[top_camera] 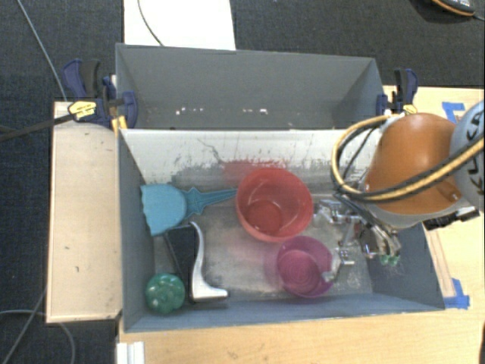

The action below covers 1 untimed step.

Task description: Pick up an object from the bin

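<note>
My gripper point(347, 237) is low in the right part of the bin, under the orange cover on the wrist. It is right beside the right rim of a purple cup point(301, 266), which stands mouth up near the bin's front wall. A red bowl point(273, 203) stands mouth up just behind the cup, to the left of the gripper. Whether the gripper touches the cup's rim I cannot tell.
On the left side lie a light blue brush-like tool point(168, 206) with its handle pointing at the red bowl, a black and white tool point(192, 264), and a green ball point(164, 292) in the front left corner. The arm and its cables cover the bin's right end.
</note>
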Each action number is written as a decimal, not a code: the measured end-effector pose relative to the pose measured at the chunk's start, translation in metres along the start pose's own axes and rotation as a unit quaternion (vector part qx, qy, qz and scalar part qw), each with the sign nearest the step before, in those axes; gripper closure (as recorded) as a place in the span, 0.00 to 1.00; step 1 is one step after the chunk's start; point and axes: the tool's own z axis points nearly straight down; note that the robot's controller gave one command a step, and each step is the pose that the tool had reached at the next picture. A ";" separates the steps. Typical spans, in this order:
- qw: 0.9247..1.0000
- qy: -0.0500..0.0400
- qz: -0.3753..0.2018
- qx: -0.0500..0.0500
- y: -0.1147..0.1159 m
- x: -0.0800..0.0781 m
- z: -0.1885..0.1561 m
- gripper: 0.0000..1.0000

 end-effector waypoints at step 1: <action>1.000 0.000 0.000 0.000 0.000 0.000 0.000 0.00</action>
